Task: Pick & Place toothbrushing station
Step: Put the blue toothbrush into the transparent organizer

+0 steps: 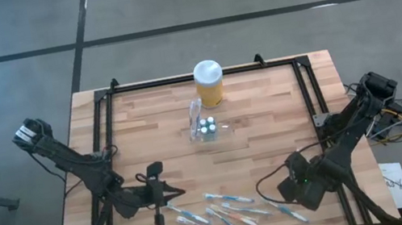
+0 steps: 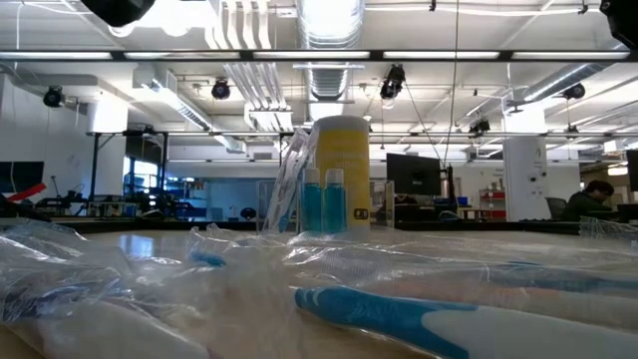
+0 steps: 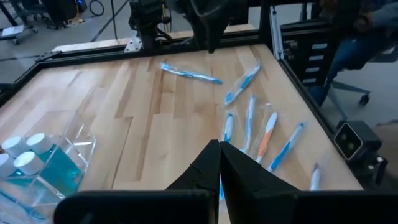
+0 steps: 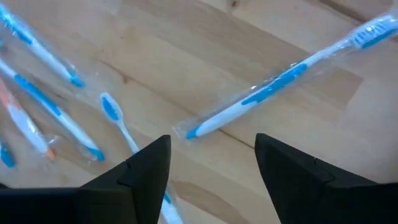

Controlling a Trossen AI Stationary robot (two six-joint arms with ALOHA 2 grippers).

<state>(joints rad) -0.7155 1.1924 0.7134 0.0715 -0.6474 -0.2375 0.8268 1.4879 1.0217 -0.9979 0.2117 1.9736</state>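
Observation:
The toothbrushing station is a small see-through holder [image 1: 205, 127] standing on the table's middle, with white-capped tubes of blue liquid [image 3: 34, 163] inside; the low view shows it [image 2: 311, 195] too. Several wrapped toothbrushes [image 1: 227, 211] lie flat near the front edge. My right gripper [image 4: 211, 144] points down, open, just above one wrapped blue-and-white toothbrush [image 4: 281, 82], whose handle end lies ahead of the gap between the fingers; nothing is touched. My left gripper [image 3: 219, 157] is shut and empty, hovering left of the toothbrushes [image 1: 178, 191].
A taller yellow jar with a white lid [image 1: 209, 83] stands just behind the holder, near the far edge. A black frame rail [image 1: 105, 128] runs along the table's left, far and right sides. Bare wood lies between the holder and the toothbrushes.

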